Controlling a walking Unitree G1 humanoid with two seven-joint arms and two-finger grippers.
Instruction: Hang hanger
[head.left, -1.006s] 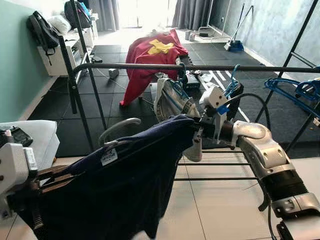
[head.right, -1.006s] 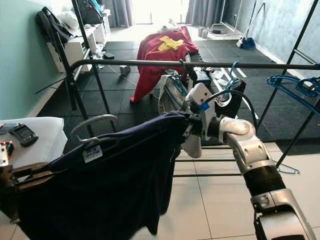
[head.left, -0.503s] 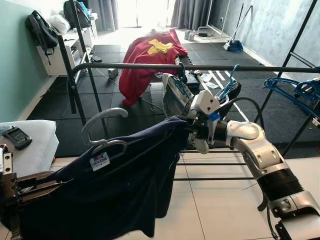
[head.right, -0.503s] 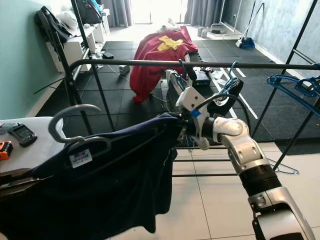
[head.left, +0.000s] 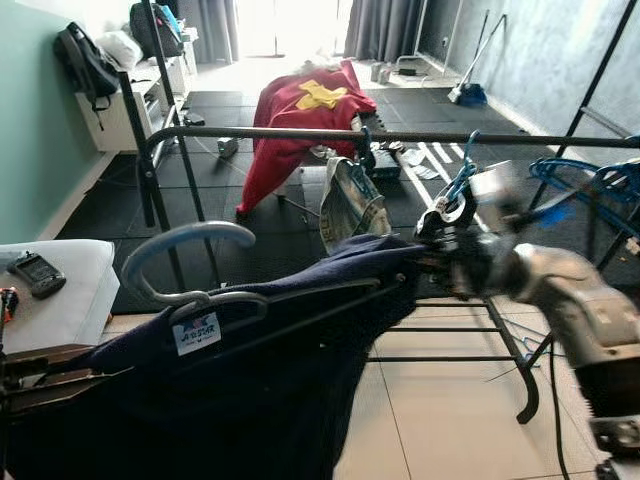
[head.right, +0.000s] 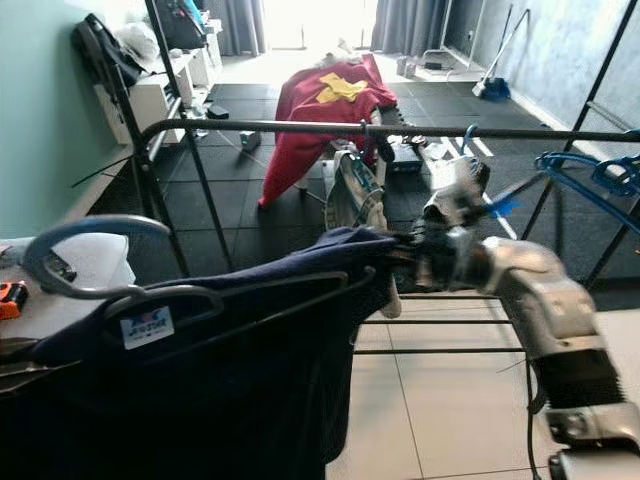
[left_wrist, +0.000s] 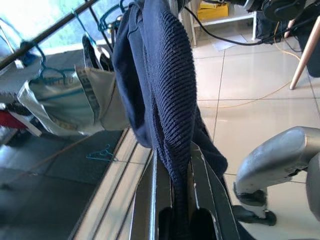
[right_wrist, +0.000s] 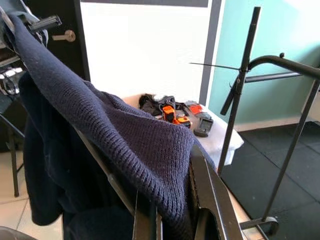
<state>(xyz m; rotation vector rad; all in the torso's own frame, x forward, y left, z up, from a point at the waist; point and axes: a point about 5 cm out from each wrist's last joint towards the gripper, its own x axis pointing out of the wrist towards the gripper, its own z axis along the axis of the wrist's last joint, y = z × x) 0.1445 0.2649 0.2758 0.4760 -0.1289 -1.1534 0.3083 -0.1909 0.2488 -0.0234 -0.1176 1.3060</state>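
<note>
Holding a grey plastic hanger (head.left: 190, 262) with a dark navy knitted sweater (head.left: 250, 380) below the black metal rail (head.left: 400, 136): left gripper (left_wrist: 172, 200) clamped at 8 o'clock, right gripper (right_wrist: 172, 210) clamped at 3 o'clock. Behind rail at 12 o'clock, a red cloth (head.left: 300, 110); blue hangers (head.left: 590, 185) at 2 o'clock.

Navy ribbed-knit sweater (head.left: 250, 380) on a grey hanger (head.left: 185, 262); red cloth (head.left: 300, 115) with a yellow patch.
</note>
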